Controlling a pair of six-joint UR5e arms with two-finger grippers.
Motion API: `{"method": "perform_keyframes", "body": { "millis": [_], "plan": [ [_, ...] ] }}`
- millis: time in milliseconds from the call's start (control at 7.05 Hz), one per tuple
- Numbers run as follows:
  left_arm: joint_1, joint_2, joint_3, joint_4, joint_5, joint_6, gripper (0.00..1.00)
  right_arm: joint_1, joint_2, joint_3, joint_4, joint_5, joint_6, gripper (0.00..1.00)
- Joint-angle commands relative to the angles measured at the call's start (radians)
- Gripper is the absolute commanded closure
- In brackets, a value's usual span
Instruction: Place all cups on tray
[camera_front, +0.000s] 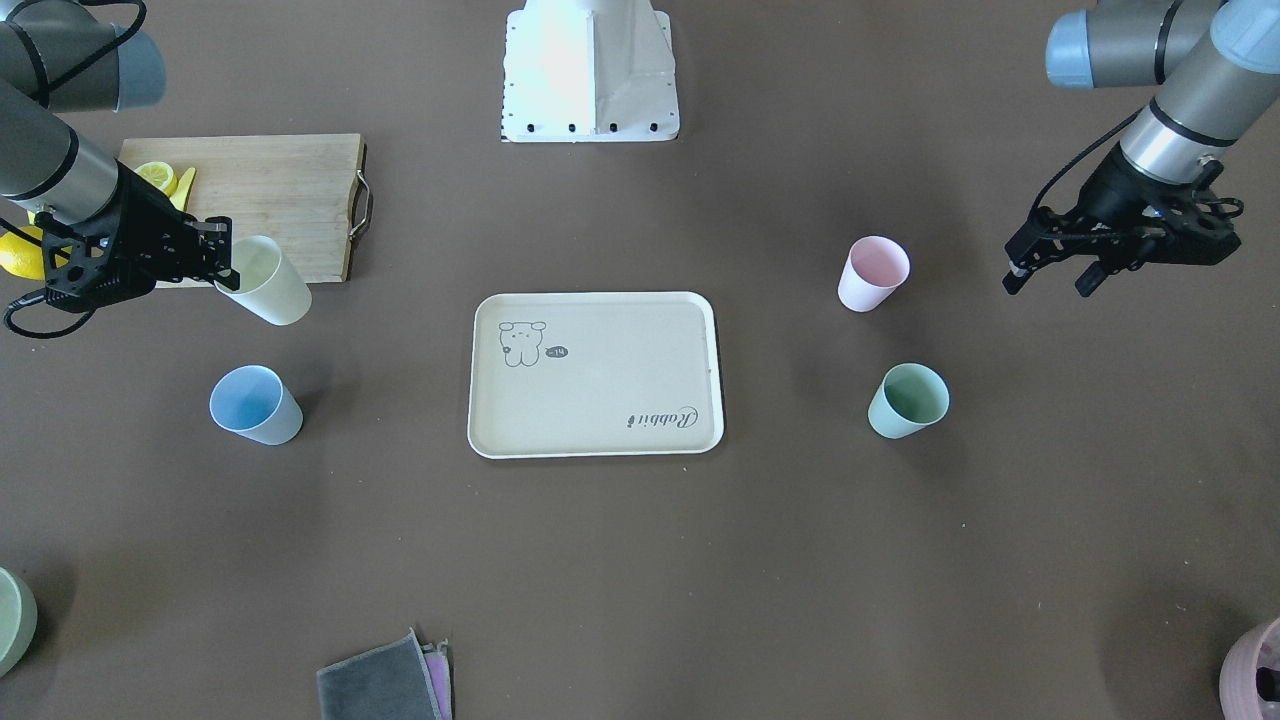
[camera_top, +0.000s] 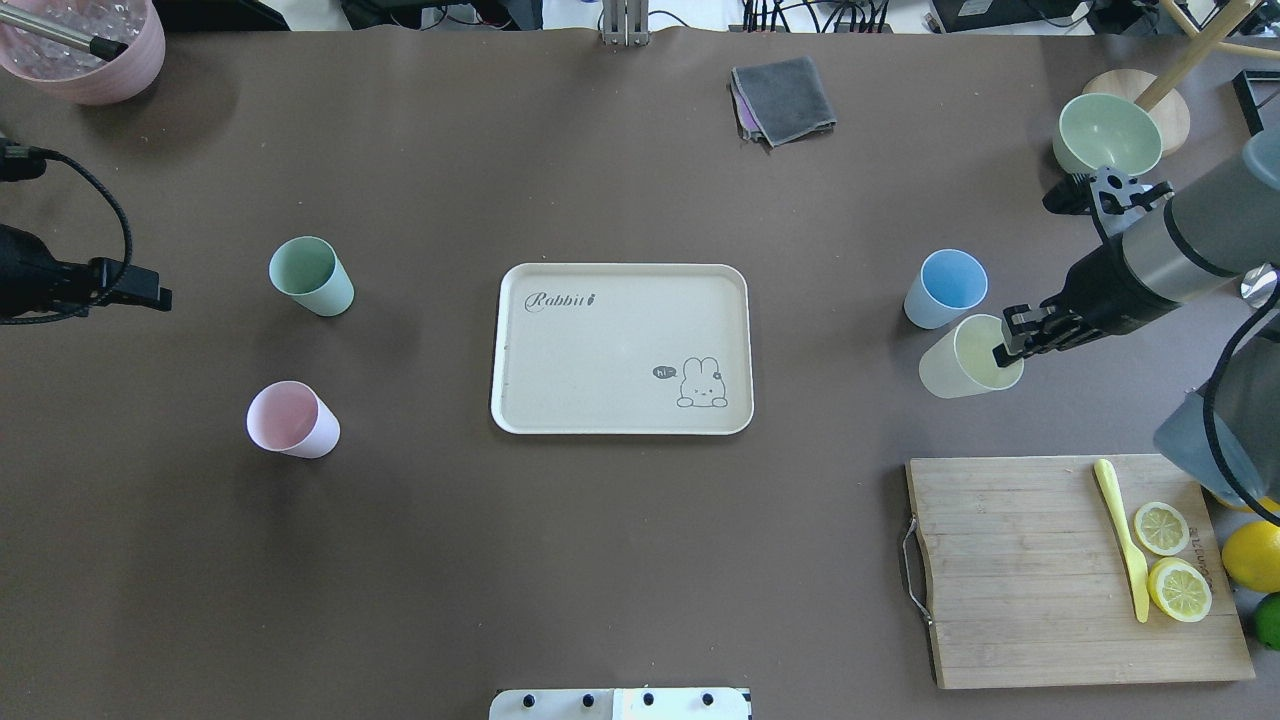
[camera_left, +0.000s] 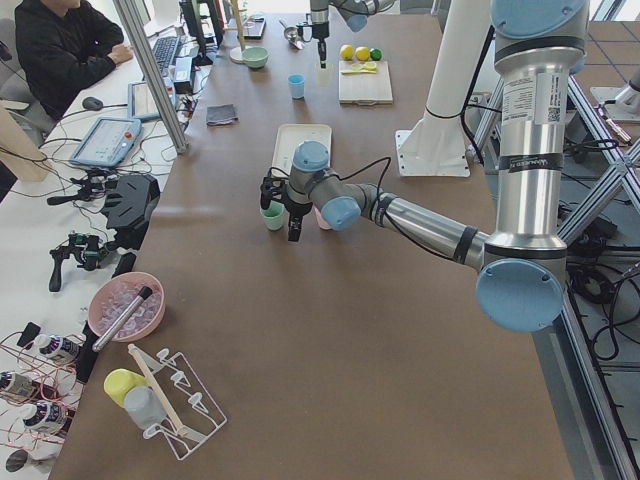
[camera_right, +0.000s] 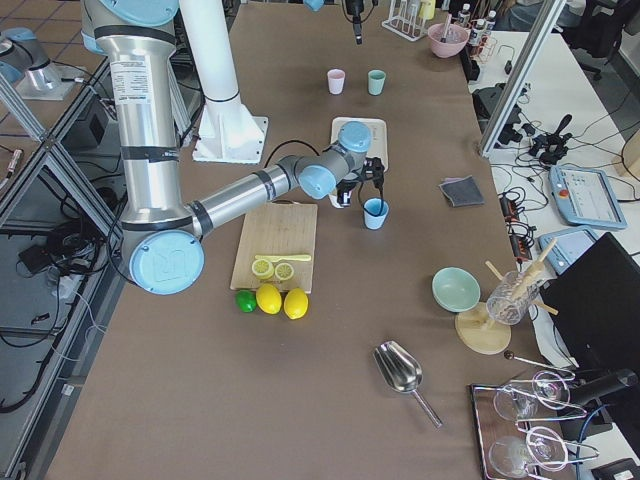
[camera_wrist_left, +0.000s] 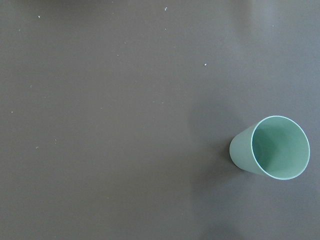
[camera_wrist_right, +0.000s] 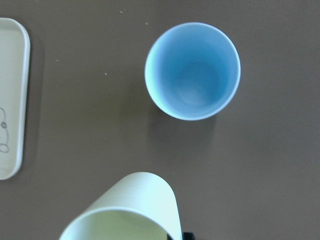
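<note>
The cream tray lies at the table's centre with no cup on it; it also shows in the overhead view. My right gripper is shut on the rim of the pale yellow cup and holds it tilted, beside the upright light blue cup. My left gripper is open and empty. It hangs beside the pink cup and the mint green cup.
A bamboo cutting board with lemon slices and a yellow knife lies near the right arm. A pale green bowl, a pink vessel and a grey cloth sit along the far edge. The robot base stands behind the tray.
</note>
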Motion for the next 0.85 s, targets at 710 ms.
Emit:
{"method": "perform_keyframes", "body": {
  "millis": [710],
  "plan": [
    [0.273,-0.016,-0.01,-0.045,0.134,-0.188,0.18,-0.099,0.264,-0.015,-0.158,-0.09,0.174,1.0]
  ]
}}
